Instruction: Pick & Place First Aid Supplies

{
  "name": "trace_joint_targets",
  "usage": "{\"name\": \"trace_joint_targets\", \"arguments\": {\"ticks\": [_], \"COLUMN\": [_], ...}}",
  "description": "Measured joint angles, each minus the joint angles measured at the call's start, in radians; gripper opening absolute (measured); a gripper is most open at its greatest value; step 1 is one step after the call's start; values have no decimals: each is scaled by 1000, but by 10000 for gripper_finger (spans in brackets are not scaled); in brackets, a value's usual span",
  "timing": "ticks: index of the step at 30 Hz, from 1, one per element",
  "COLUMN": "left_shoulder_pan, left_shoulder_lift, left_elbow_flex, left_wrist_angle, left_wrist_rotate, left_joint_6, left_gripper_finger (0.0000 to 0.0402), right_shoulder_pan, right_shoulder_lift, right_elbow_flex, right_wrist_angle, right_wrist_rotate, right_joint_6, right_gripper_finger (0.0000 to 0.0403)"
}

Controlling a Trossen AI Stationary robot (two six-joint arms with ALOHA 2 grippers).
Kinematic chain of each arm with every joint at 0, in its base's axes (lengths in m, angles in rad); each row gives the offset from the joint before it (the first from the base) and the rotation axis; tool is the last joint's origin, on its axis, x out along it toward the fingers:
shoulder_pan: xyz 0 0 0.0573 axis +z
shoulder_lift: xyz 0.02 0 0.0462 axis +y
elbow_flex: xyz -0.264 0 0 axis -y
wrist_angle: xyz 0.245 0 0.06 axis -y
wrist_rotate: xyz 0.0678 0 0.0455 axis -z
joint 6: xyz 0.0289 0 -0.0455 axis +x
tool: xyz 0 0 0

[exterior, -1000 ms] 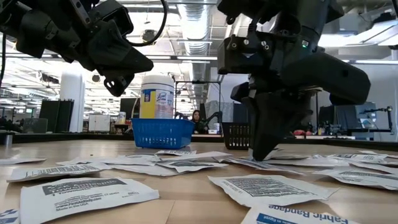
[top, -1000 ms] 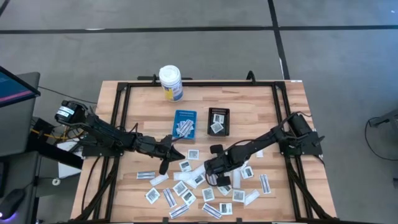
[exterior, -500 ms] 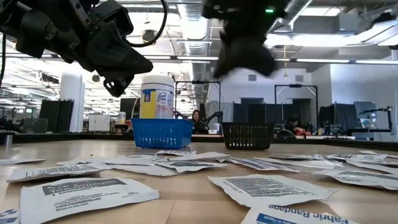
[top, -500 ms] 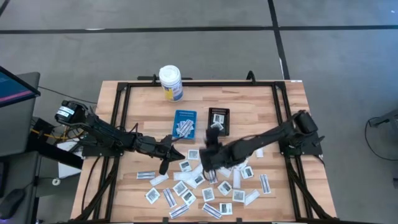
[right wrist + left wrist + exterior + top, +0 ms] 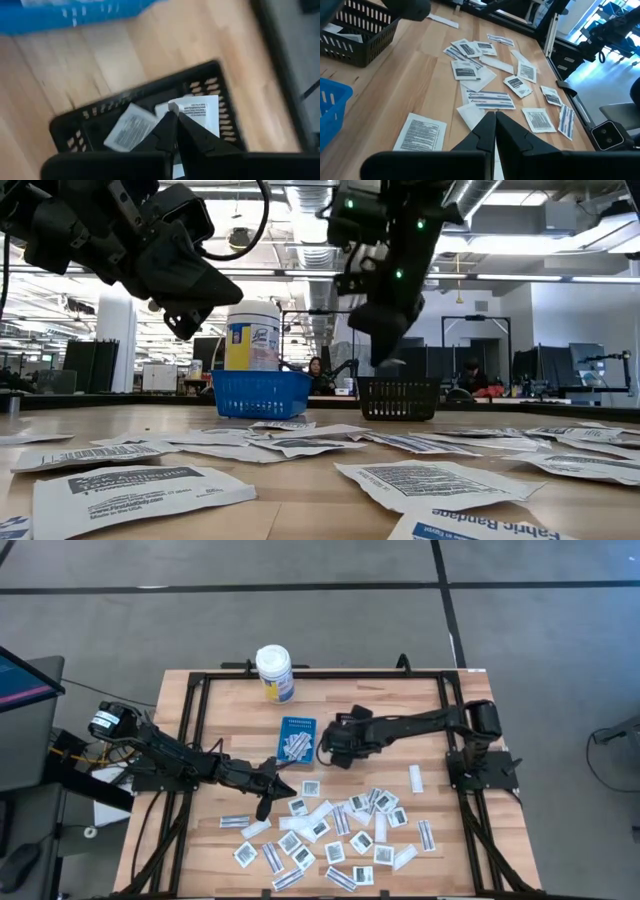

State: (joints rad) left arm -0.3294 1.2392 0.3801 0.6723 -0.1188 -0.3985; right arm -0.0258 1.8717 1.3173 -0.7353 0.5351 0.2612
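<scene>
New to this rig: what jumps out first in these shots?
The scatter of white packets over the near half of the table. Next, the right gripper, fingers shut on a packet, hangs over the black tray; the blue tray sits beside it. The left gripper hovers shut at the scatter's left edge, and a white bottle stands at the far edge.

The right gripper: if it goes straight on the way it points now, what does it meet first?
Probably the black basket. The right gripper, shut on a white packet, points down into it, where another packet lies. Depth is unclear.
</scene>
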Motion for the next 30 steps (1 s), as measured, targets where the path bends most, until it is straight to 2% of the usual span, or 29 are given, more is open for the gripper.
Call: {"name": "trace_joint_targets", "arguments": {"ticks": [10,13,18,21,27,30], "left_shoulder_pan": [-4,-13,-40,-77,-172,-199], "left_shoulder_lift": [0,0,0,0,0,-2], "left_elbow_flex": [0,0,0,0,6,64], "left_wrist_angle": [-3,-3,-3,-2,-7,-100], "left_wrist_rotate": [0,0,0,-26,-223,-231], "left_joint_6": [-10,-10,-11,-11,-11,-29], "left_gripper_finger": [11,11,11,11,6,6], "right_shoulder_pan": [-19,2,76,149,298,323], "right_shoulder_lift": [0,0,0,-2,-2,-7], "right_elbow_flex": [-42,-8,85,105,105,104], "right_wrist_angle": [24,-1,23,89,104,107], "right_wrist_rotate": [-18,-30,-128,-164,-336,-444], "right_joint_6": [17,29,17,-130,-442,-509], "right_gripper_finger": [89,107,122,125,123,123]}}
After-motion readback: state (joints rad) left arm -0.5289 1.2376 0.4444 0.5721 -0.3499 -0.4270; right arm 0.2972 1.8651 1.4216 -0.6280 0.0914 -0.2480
